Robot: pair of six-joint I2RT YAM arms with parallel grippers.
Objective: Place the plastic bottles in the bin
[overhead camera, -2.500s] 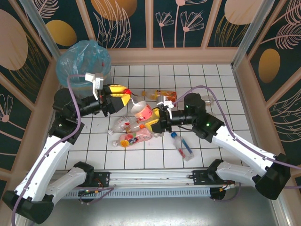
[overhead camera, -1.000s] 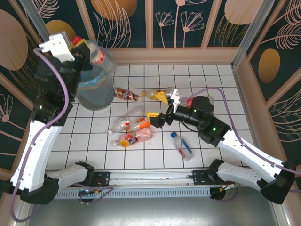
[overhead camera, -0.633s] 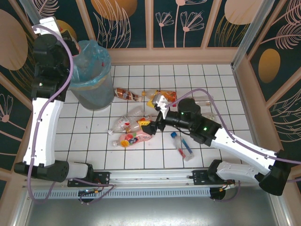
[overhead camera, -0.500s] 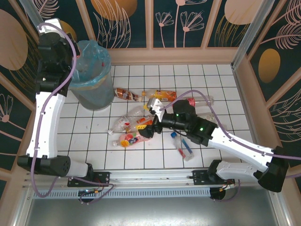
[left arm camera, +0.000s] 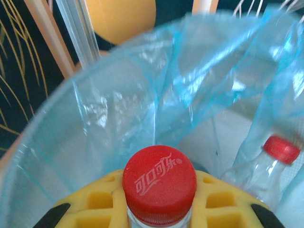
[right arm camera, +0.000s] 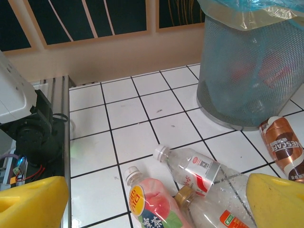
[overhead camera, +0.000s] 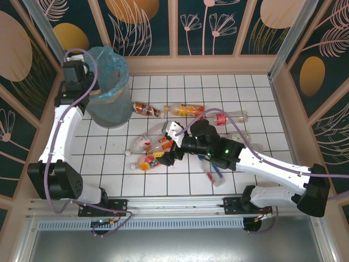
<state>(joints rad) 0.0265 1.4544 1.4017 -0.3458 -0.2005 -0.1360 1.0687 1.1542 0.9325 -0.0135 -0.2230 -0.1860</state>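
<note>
**Two ways to miss the bin**

At the bin (overhead camera: pixel 110 113) rim, the left gripper (left arm camera: pixel 159 213) pinches a red-capped bottle (left arm camera: pixel 159 183); released off-centre, it may catch the slack blue bag (left arm camera: pixel 142 95) and tumble outside. Near the bin, the right gripper (right arm camera: pixel 156 204) hangs spread wide over crowded bottles (overhead camera: pixel 148 143) — round, likely to roll, or jam two together.

The mesh bin (right arm camera: pixel 247 71) stands at two o'clock, a Nescafe bottle (right arm camera: pixel 284 147) at four, a peach-label bottle (right arm camera: pixel 149 202) at six.
</note>
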